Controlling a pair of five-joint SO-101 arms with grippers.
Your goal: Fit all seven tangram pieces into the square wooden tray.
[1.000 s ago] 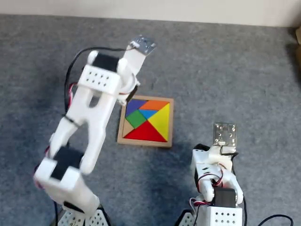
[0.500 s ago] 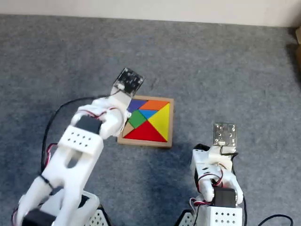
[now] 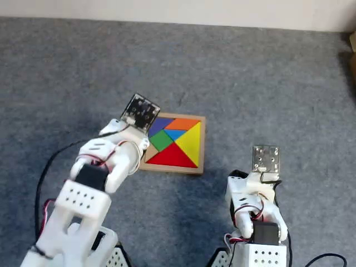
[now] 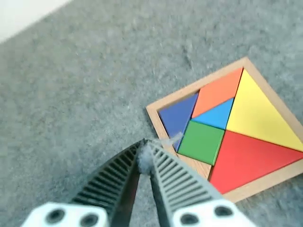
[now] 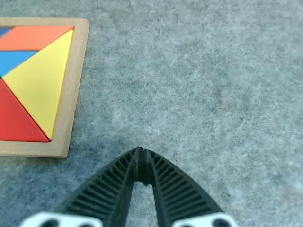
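Two pincers, both clenched on nothing: right pincer (image 5: pixel 140 165) over grey counter (image 5: pixel 213 85), left pincer (image 4: pixel 144 158) above a corner of the one square wooden tray (image 3: pixel 173 168). Six coloured tangram pieces (image 3: pixel 192 142) lie inside; a tan triangle (image 4: pixel 199 165) there is partly hidden.

tray (image 3: pixel 171 168): square, wood, flat on tabletop.
yellow tri (image 3: pixel 192 142), red tri (image 3: pixel 172 157): big, seated in tray, edges touching.
orange parallelogram (image 3: pixel 183 122), lt-blue tri (image 3: pixel 175 133), green sq (image 3: pixel 160 140), dk-blue piece (image 3: pixel 161 123): seated beside them.
tan corner (image 4: pixel 196 163) by green sq: piece or bare wood, unclear.
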